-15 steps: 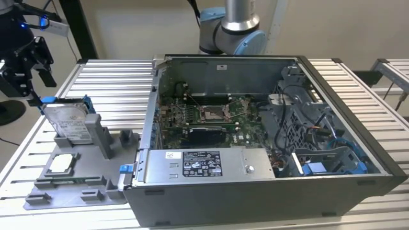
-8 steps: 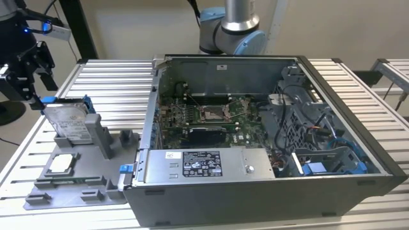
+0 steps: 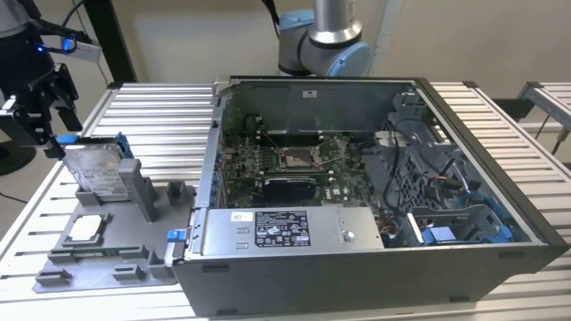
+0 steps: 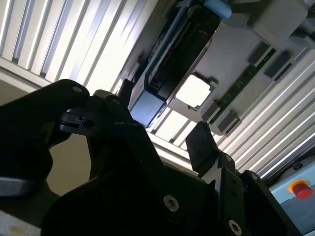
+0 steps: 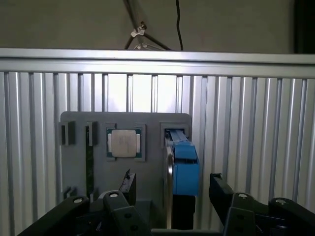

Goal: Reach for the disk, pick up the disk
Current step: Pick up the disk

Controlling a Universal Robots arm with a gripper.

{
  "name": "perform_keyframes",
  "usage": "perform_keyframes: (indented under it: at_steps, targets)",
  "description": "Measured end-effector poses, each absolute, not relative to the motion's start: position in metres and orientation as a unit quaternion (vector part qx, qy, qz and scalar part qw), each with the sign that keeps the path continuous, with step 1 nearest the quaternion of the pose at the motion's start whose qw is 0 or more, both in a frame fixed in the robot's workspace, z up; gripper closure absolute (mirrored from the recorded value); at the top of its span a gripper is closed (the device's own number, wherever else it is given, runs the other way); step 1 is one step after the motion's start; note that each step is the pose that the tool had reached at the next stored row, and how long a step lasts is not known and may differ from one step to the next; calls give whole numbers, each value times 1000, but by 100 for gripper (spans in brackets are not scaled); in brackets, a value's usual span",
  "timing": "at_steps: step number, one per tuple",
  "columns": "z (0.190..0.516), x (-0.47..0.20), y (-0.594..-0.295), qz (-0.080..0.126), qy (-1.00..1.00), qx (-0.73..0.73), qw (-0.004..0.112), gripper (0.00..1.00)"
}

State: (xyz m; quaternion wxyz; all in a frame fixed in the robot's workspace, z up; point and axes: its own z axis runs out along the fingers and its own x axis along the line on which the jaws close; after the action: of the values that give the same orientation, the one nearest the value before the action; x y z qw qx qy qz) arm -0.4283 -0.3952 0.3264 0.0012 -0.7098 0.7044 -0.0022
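Underneath everything, a slatted metal counter carries an open computer case, its circuit board and cables exposed. Beside the case, towards the exterior view's left, lies a grey moulded tray with several slots and recesses.

At the tray's far end the disk stands on edge in a slot. It is a flat rectangular drive with a silver metal face and a pale printed label, and a blue plastic bracket runs along its sides. In the first wrist view it appears edge-on as a thin silver line beside a broad blue band.

The black pincer hangs just above the disk's top edge. It is released: in the first wrist view its two fingers are spread wide, one on either side of the disk, with a gap showing on each side.

A small square silver chip sits in a recess of the tray, near the disk.
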Motion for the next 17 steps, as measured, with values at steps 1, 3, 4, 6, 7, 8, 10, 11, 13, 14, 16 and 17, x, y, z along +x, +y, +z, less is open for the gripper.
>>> perform_keyframes:
  at_steps: [1,3,4,6,7,8,10,11,13,14,16,17]
  targets:
    - [325,-428,-395,-3,704,-710,1,0]
    - [323,-428,-395,-3,703,-711,0,0]
    - [321,-428,-395,-3,703,-712,0,0]
    - [319,-428,-395,-4,702,-712,0,0]
    - [317,-428,-395,-4,701,-713,0,0]
    - [316,-428,-395,-4,701,-713,-1,0]
    - [313,-428,-395,-5,700,-714,-1,0]
    - [311,-428,-395,-5,700,-714,-1,0]
    - [308,-428,-395,-5,699,-715,-1,0]
    - [306,-428,-395,-5,699,-715,-1,0]
    - [303,-428,-395,-5,699,-715,-1,0]
    - [302,-428,-395,-6,699,-715,-1,0]
